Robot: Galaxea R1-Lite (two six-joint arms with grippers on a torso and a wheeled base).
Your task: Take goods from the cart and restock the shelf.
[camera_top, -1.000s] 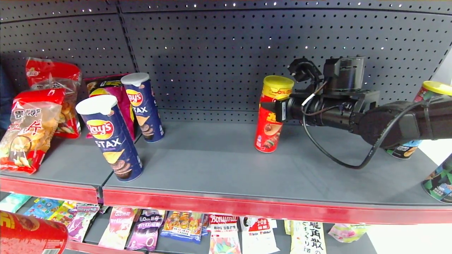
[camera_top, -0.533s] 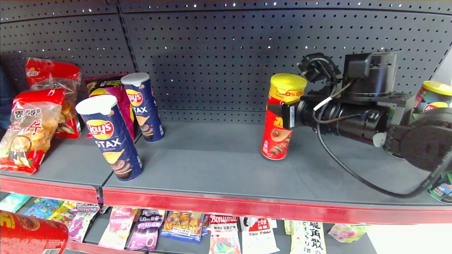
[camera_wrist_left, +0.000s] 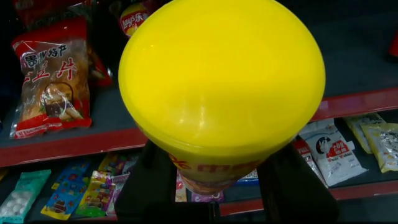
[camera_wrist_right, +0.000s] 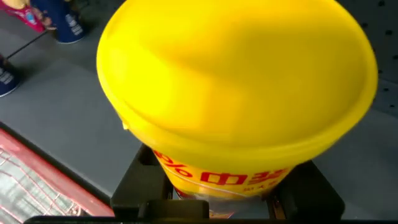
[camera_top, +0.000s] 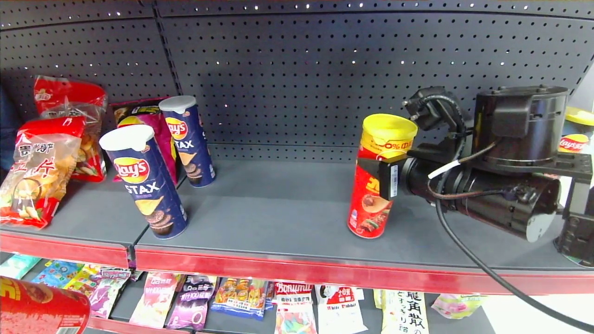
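A red chip can with a yellow lid (camera_top: 371,204) stands slightly tilted on the grey shelf (camera_top: 278,218), right of the middle and near the front edge. My right gripper (camera_top: 387,178) is shut on its upper half from the right; the right wrist view has the lid (camera_wrist_right: 236,81) above that gripper (camera_wrist_right: 227,199). A second red can with a yellow lid (camera_wrist_left: 221,81) sits in my left gripper (camera_wrist_left: 214,193), which is shut on it. That can (camera_top: 41,306) shows at the lower left of the head view, below the shelf's level.
Two blue chip cans (camera_top: 144,181) (camera_top: 188,139) stand on the shelf's left part, with red snack bags (camera_top: 41,167) further left. Another yellow-lidded can (camera_top: 573,139) stands far right behind my arm. A lower shelf holds several snack packets (camera_top: 297,306). A pegboard wall backs the shelf.
My right arm has drawn the red can from the back of the shelf toward the front edge and to the right. The left can has stayed put.
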